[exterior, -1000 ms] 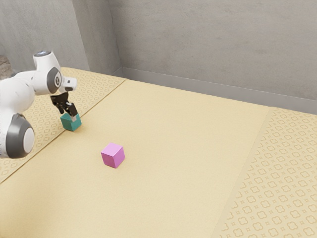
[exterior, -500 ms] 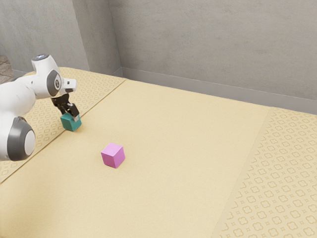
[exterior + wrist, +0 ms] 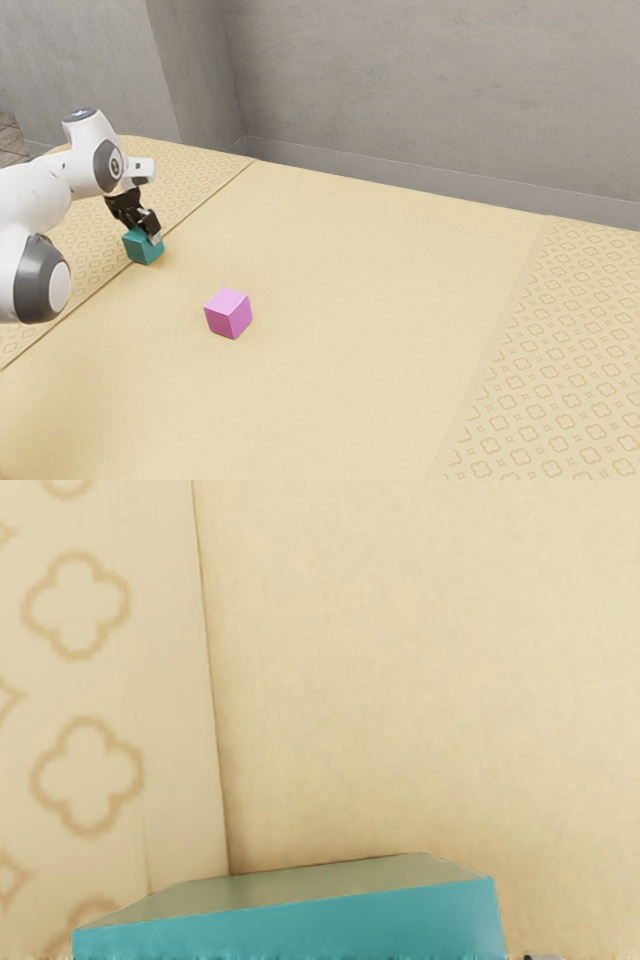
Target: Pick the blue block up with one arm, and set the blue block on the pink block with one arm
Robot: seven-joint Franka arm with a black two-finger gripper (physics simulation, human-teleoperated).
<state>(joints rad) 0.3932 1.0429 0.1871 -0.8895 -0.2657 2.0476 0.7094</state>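
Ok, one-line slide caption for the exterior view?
Claw at the blue block beside the patterned strip; pink block sits apart, nothing stacked yet.

The white wrist joint [image 3: 92, 165] has dropped a little toward the exterior view's left — the gripper [image 3: 138, 222] shifted only slightly at the blue block [image 3: 145, 250].
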